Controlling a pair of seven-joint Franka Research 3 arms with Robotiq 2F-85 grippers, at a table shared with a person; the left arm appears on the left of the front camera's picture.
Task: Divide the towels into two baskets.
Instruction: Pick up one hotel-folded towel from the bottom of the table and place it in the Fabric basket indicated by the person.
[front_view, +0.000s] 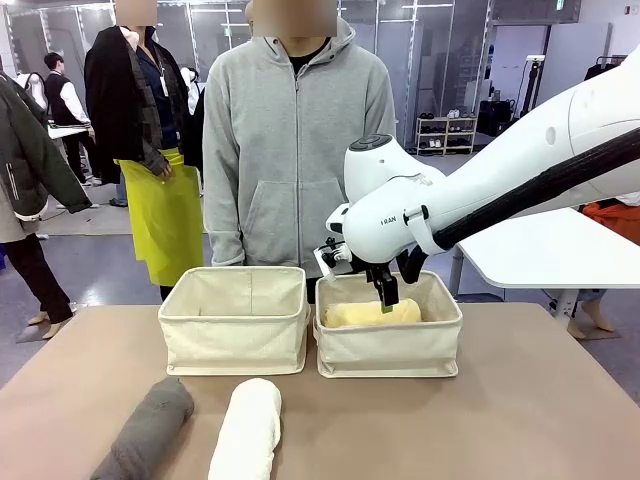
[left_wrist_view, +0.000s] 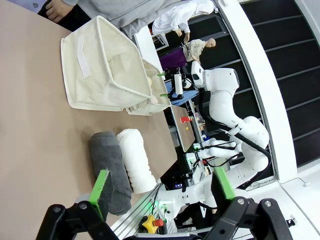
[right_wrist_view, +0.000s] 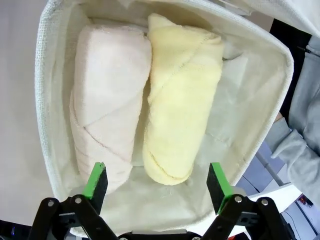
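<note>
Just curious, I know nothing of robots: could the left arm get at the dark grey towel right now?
Probably yes. The left gripper is open, and the dark grey towel lies uncovered on the table near it; only the white towel alongside might crowd a finger.

We see two rolled towels (right_wrist_view: 182, 100) side by side in the right basket (front_view: 390, 350), two others (front_view: 245, 430) on the table (front_view: 450, 430) before the left basket (front_view: 235, 345).

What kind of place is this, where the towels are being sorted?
Probably a robotics lab or test hall, not a home: a white robot arm works at the table, a storage rack stands behind, and onlookers stand nearby.
</note>
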